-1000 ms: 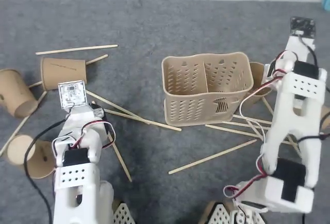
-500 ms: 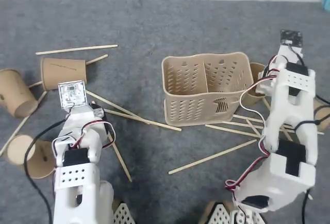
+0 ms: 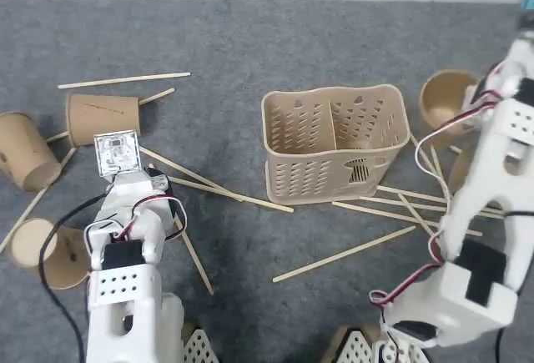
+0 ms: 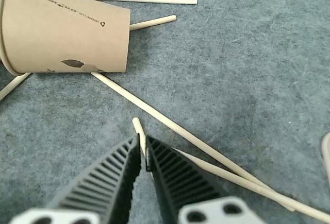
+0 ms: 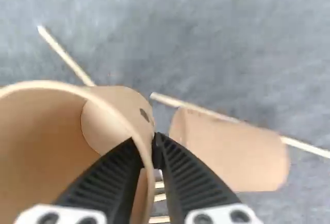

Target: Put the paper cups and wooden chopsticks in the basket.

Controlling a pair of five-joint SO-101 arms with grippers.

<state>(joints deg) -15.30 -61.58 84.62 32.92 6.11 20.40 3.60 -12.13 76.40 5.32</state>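
Observation:
The tan slotted basket (image 3: pixel 309 175) stands upright mid-table with two compartments. To its right, my right gripper (image 5: pixel 153 139) is shut on the rim of a paper cup (image 5: pixel 56 147), which hangs off the table with its mouth open (image 3: pixel 446 100). Under it a second cup (image 5: pixel 227 147) lies on its side among chopsticks (image 3: pixel 417 196). On the left, my left gripper (image 4: pixel 143 140) is shut and empty above the end of a wooden chopstick (image 4: pixel 137 128), low over the mat, just short of a tipped cup (image 4: pixel 67 36).
Three cups lie at the left: one (image 3: pixel 104 117) in front of the left arm, one (image 3: pixel 25 150) by the edge, one (image 3: pixel 42 250) beside the arm's base. Loose chopsticks (image 3: pixel 342 254) cross the grey mat before the basket and at the left (image 3: pixel 125 80).
The right arm has swung away from the basket's right side to the right, lifting the cup it holds. The left arm has kept still.

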